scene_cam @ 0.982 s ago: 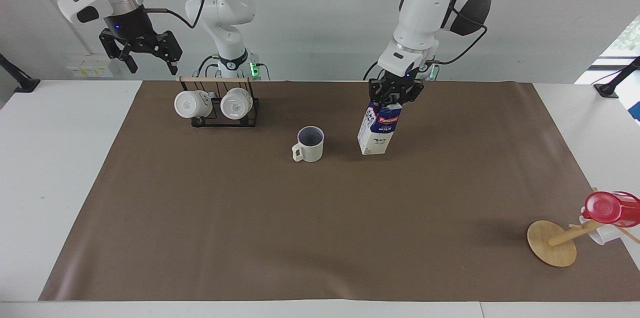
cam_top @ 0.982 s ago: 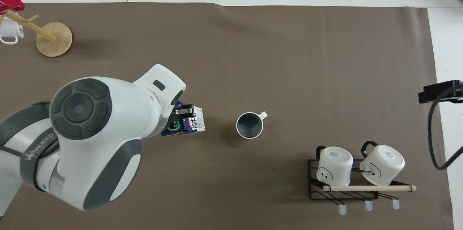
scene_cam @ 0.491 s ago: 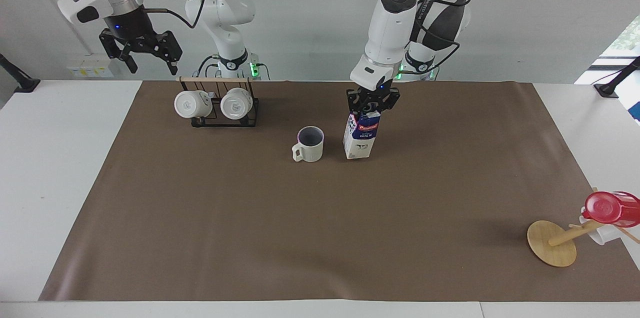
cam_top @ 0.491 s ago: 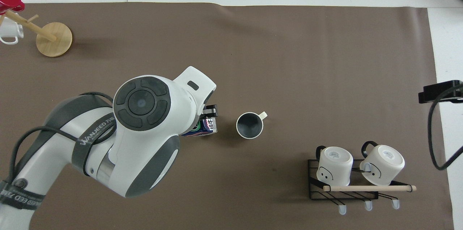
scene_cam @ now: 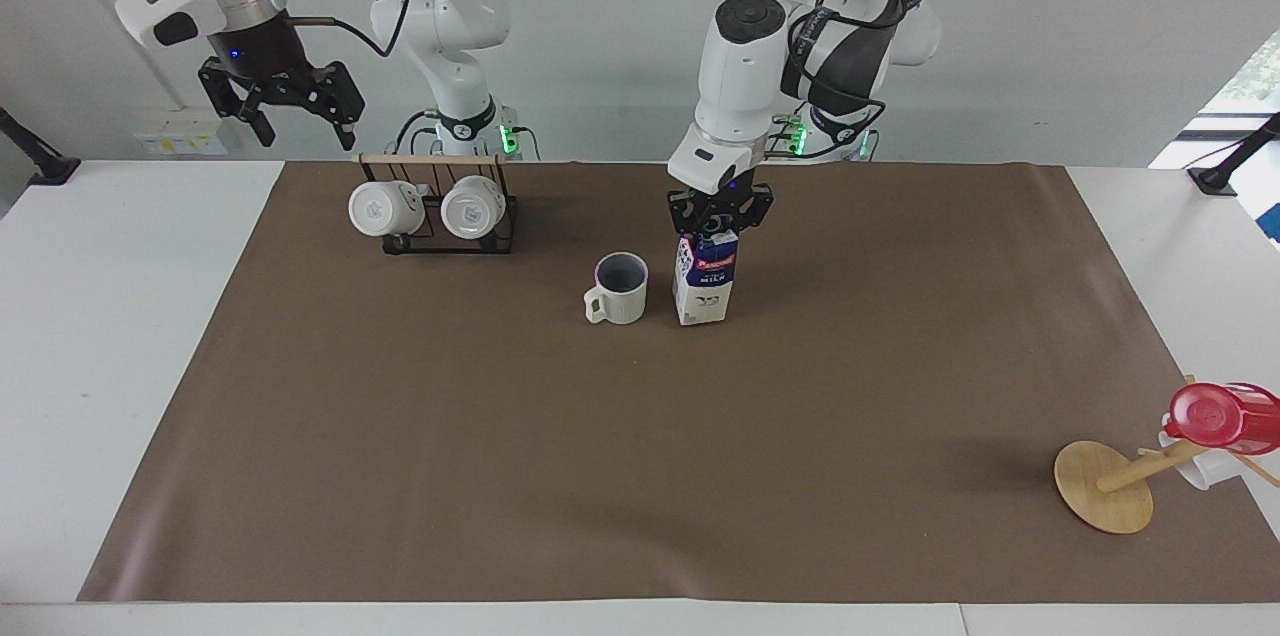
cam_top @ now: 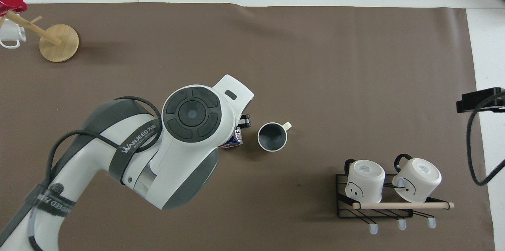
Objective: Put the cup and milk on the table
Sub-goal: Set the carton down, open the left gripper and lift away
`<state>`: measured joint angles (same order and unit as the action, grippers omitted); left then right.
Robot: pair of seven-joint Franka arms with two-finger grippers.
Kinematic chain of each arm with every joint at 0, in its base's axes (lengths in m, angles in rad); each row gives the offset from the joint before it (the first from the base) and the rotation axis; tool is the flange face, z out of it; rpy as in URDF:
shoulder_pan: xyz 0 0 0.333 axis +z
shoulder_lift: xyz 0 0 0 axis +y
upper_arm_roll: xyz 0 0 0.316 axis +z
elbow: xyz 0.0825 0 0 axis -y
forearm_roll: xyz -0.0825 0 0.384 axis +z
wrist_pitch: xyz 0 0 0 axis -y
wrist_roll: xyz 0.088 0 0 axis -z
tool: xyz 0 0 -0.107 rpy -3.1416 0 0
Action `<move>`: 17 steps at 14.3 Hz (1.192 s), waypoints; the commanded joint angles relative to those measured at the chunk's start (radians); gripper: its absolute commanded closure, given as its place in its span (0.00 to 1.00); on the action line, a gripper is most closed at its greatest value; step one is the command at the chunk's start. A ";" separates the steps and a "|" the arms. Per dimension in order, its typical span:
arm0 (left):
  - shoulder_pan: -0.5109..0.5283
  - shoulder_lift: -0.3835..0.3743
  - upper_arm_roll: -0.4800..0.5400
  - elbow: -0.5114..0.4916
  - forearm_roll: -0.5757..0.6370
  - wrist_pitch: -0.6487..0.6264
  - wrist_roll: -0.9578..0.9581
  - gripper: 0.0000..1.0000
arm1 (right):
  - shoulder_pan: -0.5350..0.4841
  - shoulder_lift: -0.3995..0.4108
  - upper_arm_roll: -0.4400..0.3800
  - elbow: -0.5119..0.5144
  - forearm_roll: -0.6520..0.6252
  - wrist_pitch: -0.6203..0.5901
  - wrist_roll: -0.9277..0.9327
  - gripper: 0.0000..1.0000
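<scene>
Brown matting covers most of the white table (scene_cam: pixel 120 336) in the facing view, and at the frame's centre the cup (scene_cam: pixel 617 289), a cream ribbed mug with a loop handle and dark inside, stands upright on it. Just beside it, apart by a narrow gap, the milk (scene_cam: pixel 704 278) stands upright: a tall blue-and-white carton with a red label, taller than the mug. The left gripper (scene_cam: pixel 719 219) is clenched on the carton's top. The cup's placing looks done and the milk's is at its last step; whether the carton's base has met the mat I cannot tell. The next move calls for the carton to be let go once it is sure to be flat on the mat, and a straight lift so it is not tipped against the mug. At the upper left the right gripper (scene_cam: pixel 290 106) waits in the air, released and holding nothing, above a rack with two white mugs (scene_cam: pixel 437 208).

From overhead, the left arm hides nearly all of the carton at mid-frame; only a blue corner shows beside the mug's dark round mouth. The right gripper is at the right edge of the frame.
</scene>
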<state>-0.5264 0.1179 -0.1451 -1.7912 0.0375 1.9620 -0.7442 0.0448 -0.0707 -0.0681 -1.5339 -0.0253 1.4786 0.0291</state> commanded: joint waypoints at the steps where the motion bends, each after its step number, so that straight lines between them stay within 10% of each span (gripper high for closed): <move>1: -0.017 0.012 0.012 0.027 0.025 -0.034 -0.018 0.43 | -0.013 -0.011 0.005 -0.002 0.010 -0.012 -0.017 0.00; 17: -0.009 0.011 0.012 -0.004 0.024 -0.018 -0.017 0.10 | -0.013 -0.011 0.005 -0.002 0.010 -0.012 -0.017 0.00</move>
<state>-0.5264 0.1312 -0.1416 -1.7945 0.0400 1.9563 -0.7451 0.0448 -0.0707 -0.0681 -1.5339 -0.0253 1.4786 0.0291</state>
